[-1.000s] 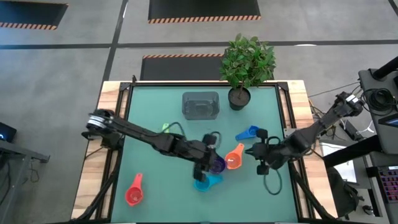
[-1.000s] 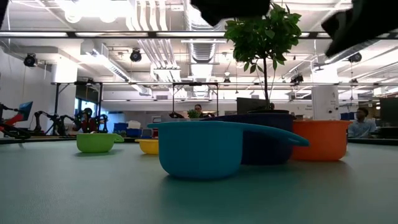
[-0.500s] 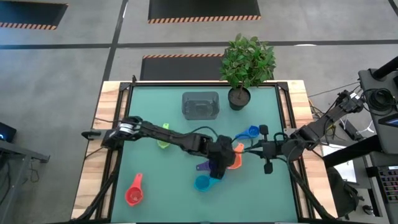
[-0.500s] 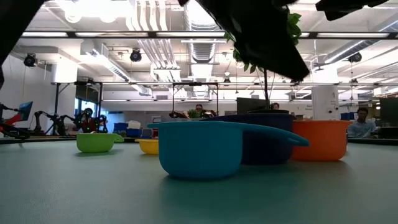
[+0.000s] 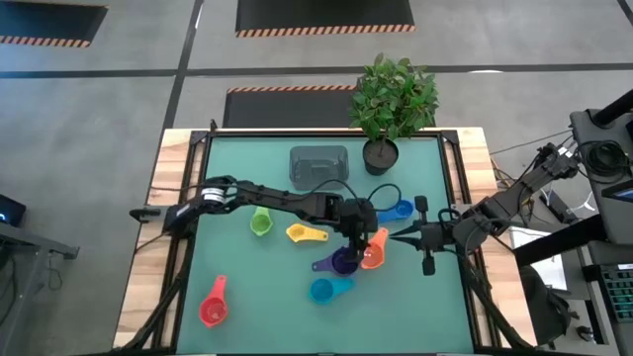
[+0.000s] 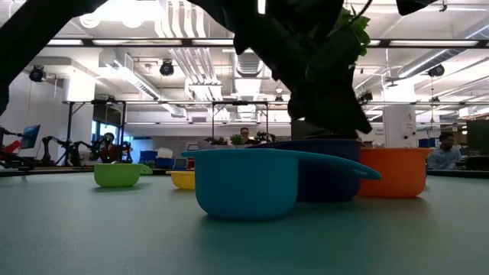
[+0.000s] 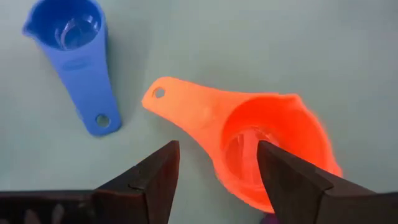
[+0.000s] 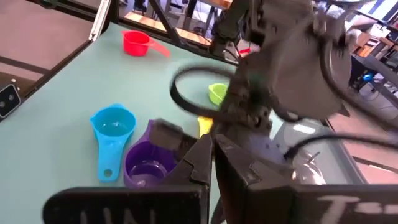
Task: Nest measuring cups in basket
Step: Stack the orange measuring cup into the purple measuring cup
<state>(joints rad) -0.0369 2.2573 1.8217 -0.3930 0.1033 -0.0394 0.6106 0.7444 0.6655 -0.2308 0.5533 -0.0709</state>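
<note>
Grey translucent plastic, the rectangular basket (image 5: 318, 165) looks empty from my overhead feed, with all seven small plastic measuring cups (image 5: 335, 261) loose on the green table (image 5: 227, 267); nesting has yet to begin. My left wrist feed has the left gripper (image 7: 217, 171) about half open over the round orange scoop (image 7: 261, 149), gripping nothing; the right wrist feed shows the right gripper (image 8: 213, 163) pressed together, empty, just beside them.

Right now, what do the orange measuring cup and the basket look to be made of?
The orange measuring cup looks like moulded plastic with a smooth, slightly glossy finish: even colour, a thin flat handle with a punched hole, light glinting in the bowl. The basket appears to be translucent grey plastic, since the green table surface shows faintly through it; its finish is hard to judge.
</note>
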